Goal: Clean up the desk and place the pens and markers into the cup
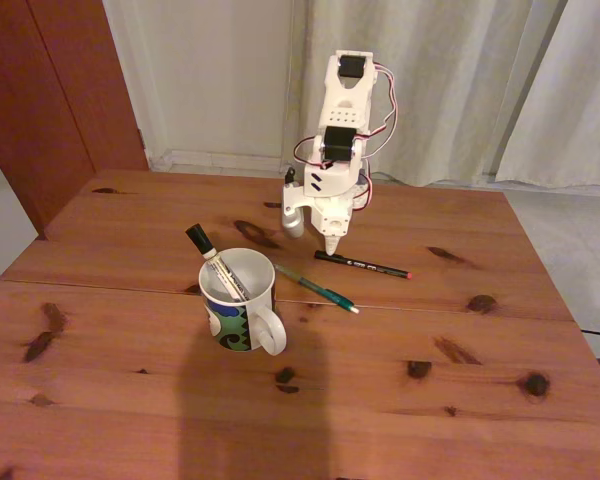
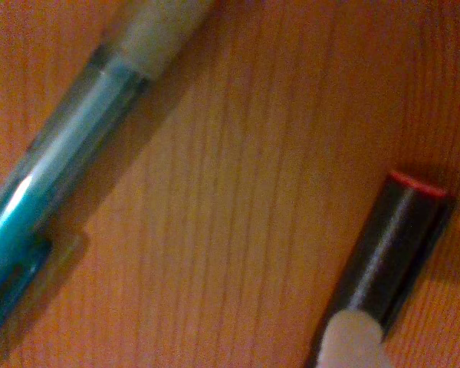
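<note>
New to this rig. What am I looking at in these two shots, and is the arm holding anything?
The white machine at the back of the desk is a small robot arm, folded so its pincer points down at the wood.

The fixed view comes from a camera standing in front of the desk. The wrist view comes from a camera on the arm, so it shows a blurry close-up of the wood below.

On the desk: a white cup with a blue-green pattern, with a white marker already standing in it. A teal pen and a black pen with a red end lie flat beside it. The wrist view shows the same teal pen and black pen.

The pincer tip sits right over the black pen's near end. It is not gripping it.
</note>
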Available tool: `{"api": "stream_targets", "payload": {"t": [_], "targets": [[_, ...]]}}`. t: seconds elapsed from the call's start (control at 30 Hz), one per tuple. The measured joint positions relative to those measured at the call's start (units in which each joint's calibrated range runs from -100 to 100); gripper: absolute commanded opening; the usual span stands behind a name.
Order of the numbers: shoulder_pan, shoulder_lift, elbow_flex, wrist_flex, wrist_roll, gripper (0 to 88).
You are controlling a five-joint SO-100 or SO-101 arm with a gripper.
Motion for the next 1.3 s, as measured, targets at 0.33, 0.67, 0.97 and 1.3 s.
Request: {"api": "stream_targets", "payload": {"t": [0.33,0.67,0.97,1.3], "targets": [[-4.55,0.51,-0.08,-8.46,-5.67,24.6],[-6.45,0.51,1.70,-11.03,-7.86,24.6],[-9.39,0.51,5.10,-11.03,-7.91,25.0],[-9.46,0.17,9.77,-11.78,-8.06,24.5]]}}
